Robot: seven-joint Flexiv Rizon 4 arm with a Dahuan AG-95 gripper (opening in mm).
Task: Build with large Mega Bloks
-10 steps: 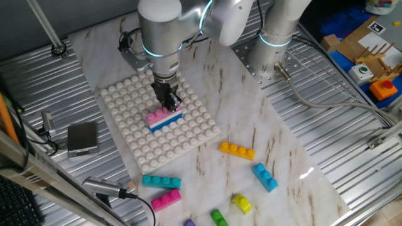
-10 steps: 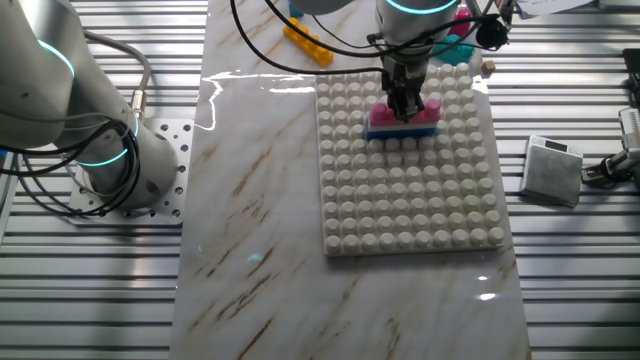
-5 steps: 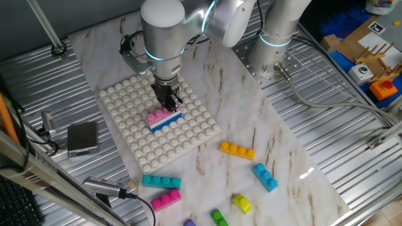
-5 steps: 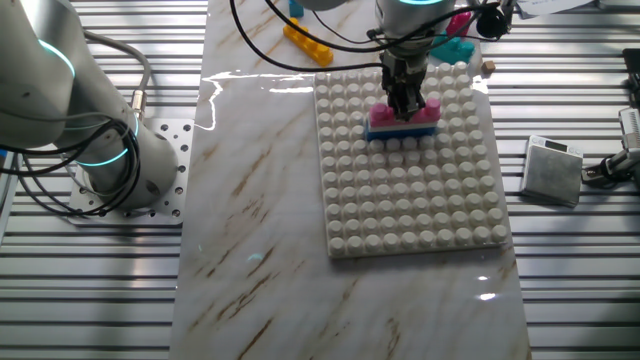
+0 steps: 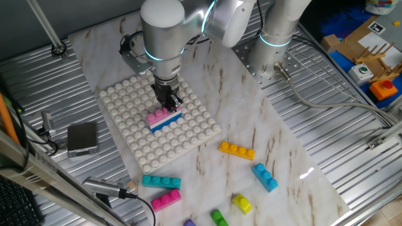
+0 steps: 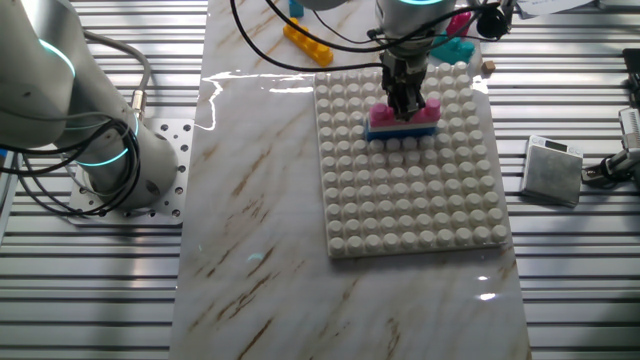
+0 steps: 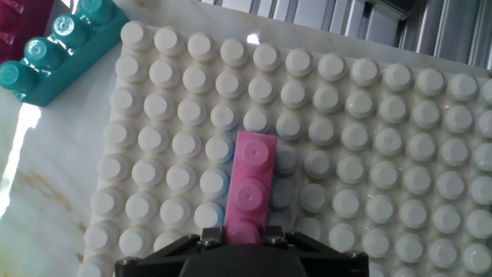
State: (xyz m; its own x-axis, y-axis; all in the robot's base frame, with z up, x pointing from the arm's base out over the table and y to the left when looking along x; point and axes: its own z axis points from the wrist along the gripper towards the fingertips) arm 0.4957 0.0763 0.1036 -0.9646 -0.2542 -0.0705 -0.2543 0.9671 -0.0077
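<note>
A pink brick (image 5: pixel 161 115) sits stacked on a white layer over a blue brick (image 5: pixel 167 123) on the white studded baseplate (image 5: pixel 132 100). My gripper (image 5: pixel 168 103) stands upright over the stack, its fingers closed on the far end of the pink brick. In the other fixed view the gripper (image 6: pixel 405 103) is on the pink brick (image 6: pixel 383 117) above the blue brick (image 6: pixel 403 131) near the baseplate's (image 6: pixel 410 200) far edge. In the hand view the pink brick (image 7: pixel 252 181) runs up from between my fingers, gripper (image 7: pixel 241 235) at the bottom edge, with the baseplate (image 7: pixel 384 115) all around.
Loose bricks lie on the marble in front of the baseplate: orange (image 5: pixel 237 150), blue (image 5: pixel 265 176), teal (image 5: pixel 161 181), pink (image 5: pixel 166 199), yellow (image 5: pixel 242 203), green (image 5: pixel 218 217). A teal brick (image 7: pixel 58 46) lies beside the plate's corner. A grey box (image 5: pixel 82 138) sits left of the plate.
The arm and the baseplate shifted very slightly a second ago. Nothing has moved in the last half second; the gripper stays on the pink brick.
</note>
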